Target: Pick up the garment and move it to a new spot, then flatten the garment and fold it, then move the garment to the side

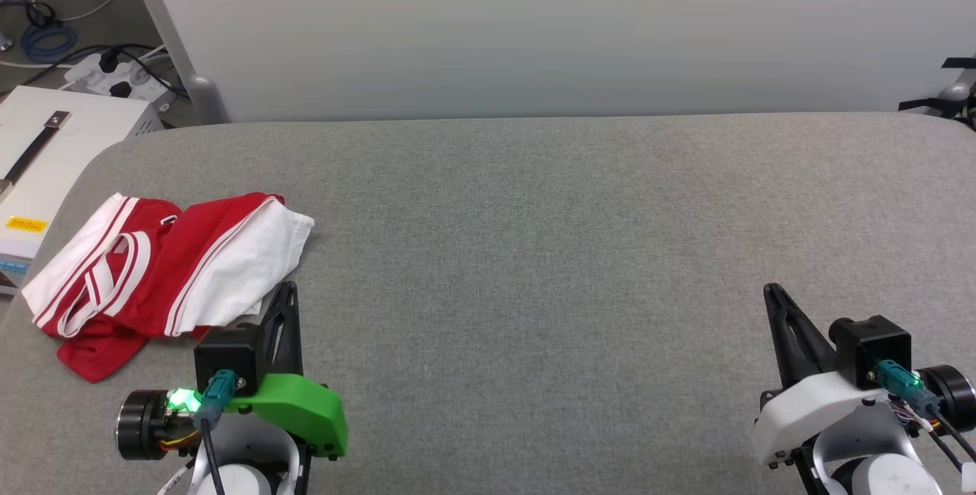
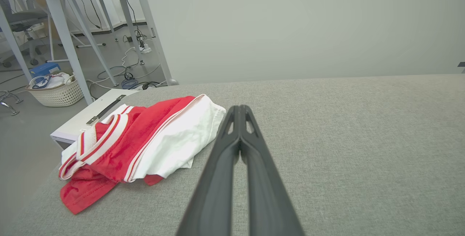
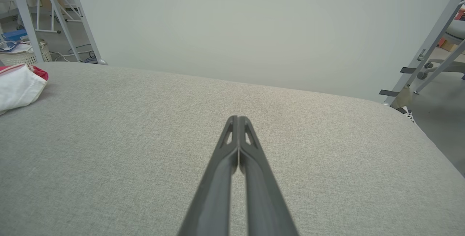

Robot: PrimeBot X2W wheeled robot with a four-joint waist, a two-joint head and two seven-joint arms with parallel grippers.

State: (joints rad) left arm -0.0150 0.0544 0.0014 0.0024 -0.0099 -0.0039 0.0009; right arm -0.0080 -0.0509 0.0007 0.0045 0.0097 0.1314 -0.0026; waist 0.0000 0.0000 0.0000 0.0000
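Surface: table [image 1: 534, 251] covered in grey woven fabric, matte, with a fine weave and rounded corners.

The garment [image 1: 164, 270]: a smooth red knit with a white sleeve and red-and-white striped trim. It is bunched in a loose, crumpled heap near the table's left edge, toward the far left corner. One red flap trails toward the near edge.

Surroundings: a pale, plain wall panel [image 1: 534, 22] stands behind the table. Off the left edge sits a white box [image 1: 46, 144] with a dark strap. Beyond it on the floor are a power strip [image 1: 107, 75] with cables and a woven basket [image 2: 58, 92]. Nothing lies between the two grippers.

Left gripper [image 1: 286, 289]: green housing, low at the near edge, fingers aimed away across the table. The tips are just beside the white sleeve; they do not touch it. The fingers are pressed together, grasping nothing.

Right gripper [image 1: 770, 289]: white housing, low at the near right, well apart from the garment. Its fingers are clenched tip to tip on nothing.
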